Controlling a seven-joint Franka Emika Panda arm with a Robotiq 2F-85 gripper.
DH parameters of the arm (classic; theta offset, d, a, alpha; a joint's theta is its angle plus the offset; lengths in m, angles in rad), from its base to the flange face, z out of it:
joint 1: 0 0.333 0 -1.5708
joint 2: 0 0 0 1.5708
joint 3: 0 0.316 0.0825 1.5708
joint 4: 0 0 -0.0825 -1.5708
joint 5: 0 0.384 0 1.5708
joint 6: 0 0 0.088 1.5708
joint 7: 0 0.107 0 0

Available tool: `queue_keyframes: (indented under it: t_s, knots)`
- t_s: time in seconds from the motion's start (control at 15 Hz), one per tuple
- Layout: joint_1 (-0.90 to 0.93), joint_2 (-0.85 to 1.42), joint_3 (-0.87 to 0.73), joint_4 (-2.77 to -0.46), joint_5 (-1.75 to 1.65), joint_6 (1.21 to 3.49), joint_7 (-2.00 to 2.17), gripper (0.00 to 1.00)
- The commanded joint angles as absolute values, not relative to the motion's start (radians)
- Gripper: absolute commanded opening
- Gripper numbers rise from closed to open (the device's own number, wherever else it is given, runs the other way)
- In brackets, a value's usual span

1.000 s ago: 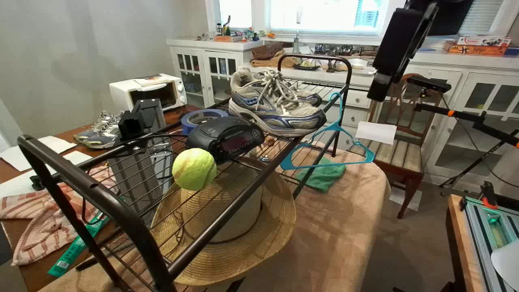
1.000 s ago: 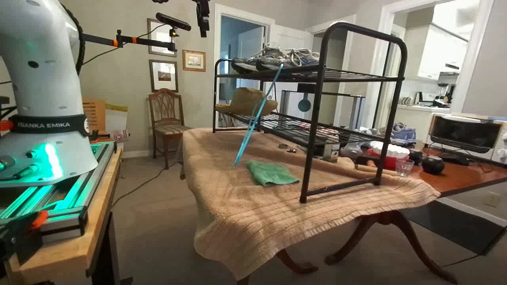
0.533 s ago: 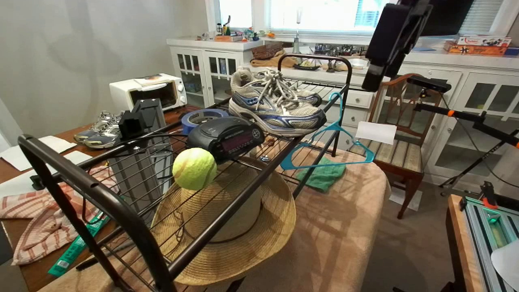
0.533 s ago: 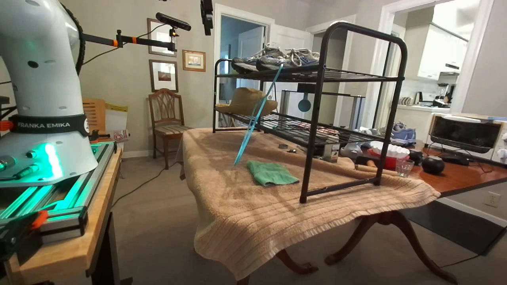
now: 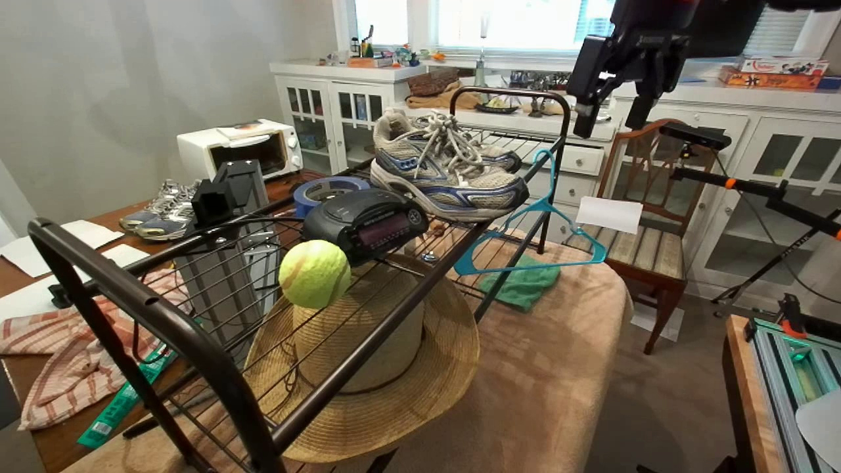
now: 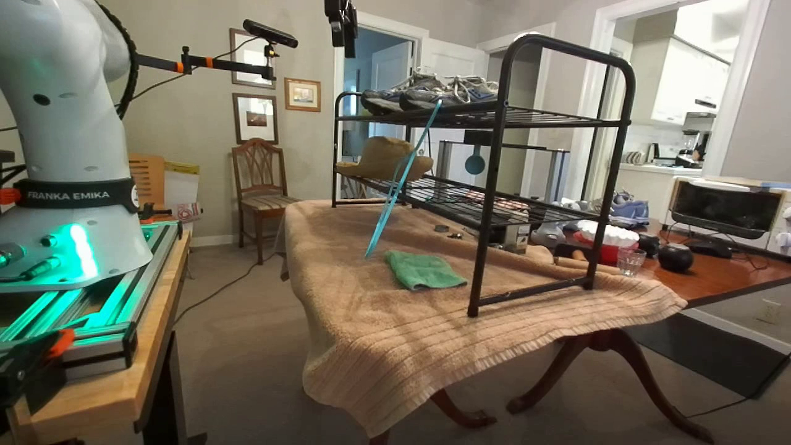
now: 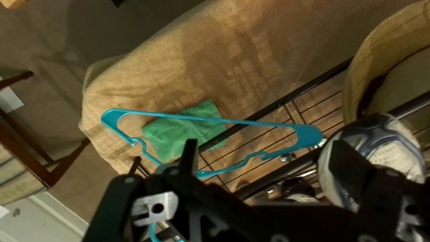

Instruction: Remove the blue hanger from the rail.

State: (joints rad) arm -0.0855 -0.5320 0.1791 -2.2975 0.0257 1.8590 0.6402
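Beige towel (image 5: 545, 368) is spread under a dark metal rack (image 5: 230, 384) in an exterior view; white cabinets (image 5: 305, 81) and a bright window (image 5: 506, 26) are seen behind. Blue hanger (image 5: 531, 268) is hooked over the upper shelf's rail (image 5: 387, 330), by the toes of some sneakers (image 5: 453, 190). Black gripper (image 5: 611, 119) is seen above and apart from it; jaws parted wide, nothing gripped. Clock radio (image 5: 368, 223), tennis ball (image 5: 315, 273) and tape roll (image 5: 304, 202) are set on the top shelf; straw hat (image 5: 407, 348), woven, wide-brimmed, dark-banded, is placed below.

Robot arm (image 6: 68, 136), smooth and white, is mounted on a wood-topped bench (image 6: 148, 337) in an exterior view. Hanger is shown almost edge-on, slanted outward from the rail over the towel. Gripper is cut off by the top border, well clear of the hanger. Wooden chair (image 6: 259, 203) and framed pictures (image 6: 255, 118) are seen at the back; towel's ribbed border is draped over the table (image 6: 741, 276).

Wrist view: fingers (image 7: 190, 158) are spread far apart. Hanger's thin frame is seen beyond the fingertips, right part between them in the picture, left end outside; neck is hidden by the gripper, a bit of hook glimpsed at the bottom. Green cloth (image 7: 178, 132), soft and creased, is laid on the towel underneath.
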Motion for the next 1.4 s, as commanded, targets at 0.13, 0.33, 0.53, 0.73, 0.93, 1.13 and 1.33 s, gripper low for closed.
queue_keyframes:
  t_s: [0.13, 0.33, 0.53, 0.73, 0.93, 1.13, 1.33]
  knots:
    - [-0.137, -0.551, 0.132, -2.422, 0.003, 2.003, 0.736, 1.0]
    - [-0.151, -0.552, 0.107, -2.475, -0.026, 2.099, 0.693, 1.0]
    - [-0.195, -0.543, 0.119, -2.528, -0.126, 2.163, 0.727, 1.0]
    - [-0.234, -0.536, 0.144, -2.58, -0.226, 2.207, 0.788, 1.0]
    - [-0.292, -0.533, 0.181, -2.62, -0.339, 2.227, 0.964, 1.0]
    - [-0.253, -0.523, 0.142, -2.602, -0.306, 2.189, 0.961, 1.0]
    - [-0.258, -0.518, 0.143, -2.603, -0.311, 2.189, 0.991, 1.0]
